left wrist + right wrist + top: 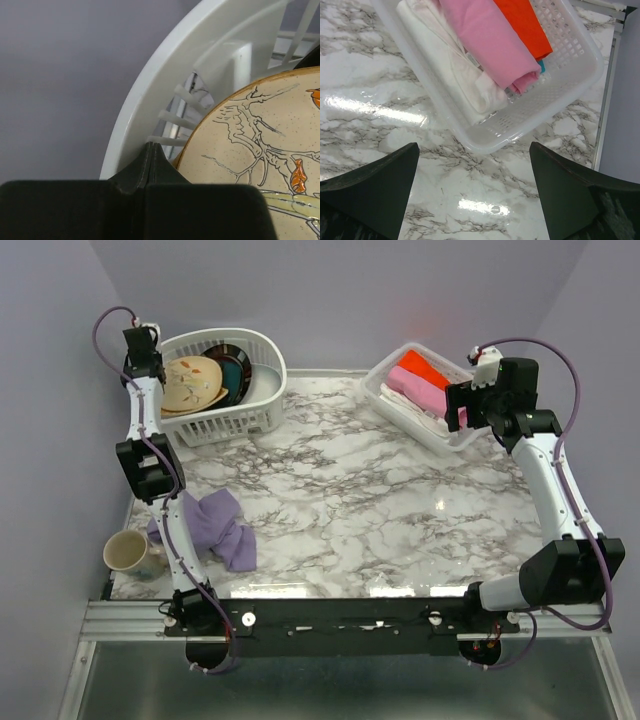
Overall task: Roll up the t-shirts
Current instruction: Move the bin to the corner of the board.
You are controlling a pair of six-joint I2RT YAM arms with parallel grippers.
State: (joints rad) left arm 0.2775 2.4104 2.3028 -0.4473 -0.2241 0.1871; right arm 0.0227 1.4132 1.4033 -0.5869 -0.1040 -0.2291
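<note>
Two arms stretch to the far corners of your marble worktop [350, 500], and neither hand is near the shirt. Your left hand [150, 151] is closed: in its wrist view the two dark fingers meet along a seam with nothing between them, and their tip sits against the rim of the white slatted basket [235, 423] at the far left. Just beside that tip you see the edge of a cream plate [190, 383] with a branch drawn on it and orange leaves. In the top view this plate leans in the basket, with darker plates [232, 360] behind it. Your right hand [474, 150] is open, its fingers [375, 185] spread wide above bare marble, just short of the near wall of the shallow perforated basket [540, 120] at the far right. That basket holds folded cloths laid side by side: a white one [450, 65], a pink one [485, 40] and an orange one [522, 22], with a sliver of teal [540, 65] under the orange. The lavender t-shirt [225, 525] lies crumpled, not rolled, on the worktop at the near left, partly behind the lower links of your left arm. It is well apart from both hands. A cream mug [125, 552] stands upright at the near left corner, just beside the shirt.
</note>
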